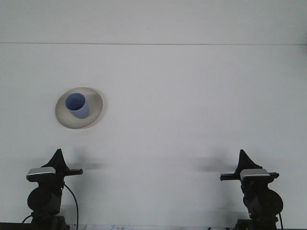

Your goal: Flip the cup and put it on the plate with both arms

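Cup [76, 106], smooth blue, upright on round grey plate [94, 116]; both arms' finger states indiscernible.

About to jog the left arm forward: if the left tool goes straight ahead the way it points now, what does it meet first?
Probably the plate with the blue cup on it: it lies ahead of the left tool, slightly to its right. Bare table lies between; depth and height are unclear from this view.
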Controlling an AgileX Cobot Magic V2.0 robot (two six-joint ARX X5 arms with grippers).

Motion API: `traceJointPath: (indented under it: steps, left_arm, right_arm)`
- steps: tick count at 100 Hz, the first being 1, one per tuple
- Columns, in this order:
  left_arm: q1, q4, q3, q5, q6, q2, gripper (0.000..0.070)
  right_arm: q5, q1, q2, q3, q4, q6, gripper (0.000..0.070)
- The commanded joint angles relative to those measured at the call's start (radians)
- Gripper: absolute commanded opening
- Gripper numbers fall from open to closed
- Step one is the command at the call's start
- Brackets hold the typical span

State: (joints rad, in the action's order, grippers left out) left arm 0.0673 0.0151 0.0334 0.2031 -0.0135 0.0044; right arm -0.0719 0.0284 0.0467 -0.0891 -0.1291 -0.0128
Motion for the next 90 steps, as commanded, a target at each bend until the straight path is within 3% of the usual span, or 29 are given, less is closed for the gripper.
traceJointPath:
  steps: [1, 90]
  left_arm:
    - [-0.002, 0.014, -0.019, -0.002, -0.003, -0.002, 0.0014]
    - [-0.002, 0.014, -0.019, -0.002, -0.003, -0.002, 0.0014]
  right_arm:
    - [-0.005, 0.008, -0.022, 0.026, 0.024, -0.021, 0.0006]
    - [0.000, 0.013, -0.045, 0.076, 0.032, -0.024, 0.0006]
